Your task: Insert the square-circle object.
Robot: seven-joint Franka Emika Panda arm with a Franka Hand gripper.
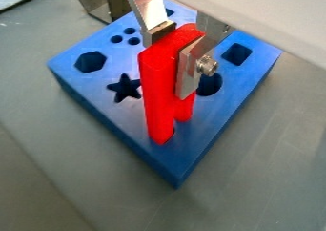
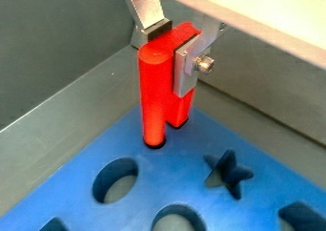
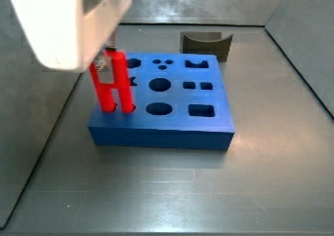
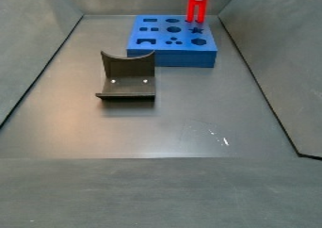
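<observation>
The square-circle object (image 1: pixel 163 96) is a bright red peg of two joined bars, held upright. My gripper (image 1: pixel 173 55) is shut on its upper part, one silver finger (image 1: pixel 195 65) on each side. Its lower ends meet the top of the blue block (image 1: pixel 95 82) with shaped holes, near a corner, beside the star hole (image 1: pixel 124 88). In a wrist view the round bar (image 2: pixel 154 92) reaches a hole in the block (image 2: pixel 192 192) under my gripper (image 2: pixel 171 53). How deep it sits cannot be told. Both side views show the peg (image 3: pixel 115 84) (image 4: pixel 198 6) at the block's edge (image 3: pixel 163 128).
A dark grey curved-top block stands on the floor apart from the blue block, in both side views (image 3: pixel 205 45) (image 4: pixel 126 78). Grey bin walls (image 4: pixel 44 62) rise around the floor. My white wrist body (image 3: pixel 72 25) hides part of the back-left corner.
</observation>
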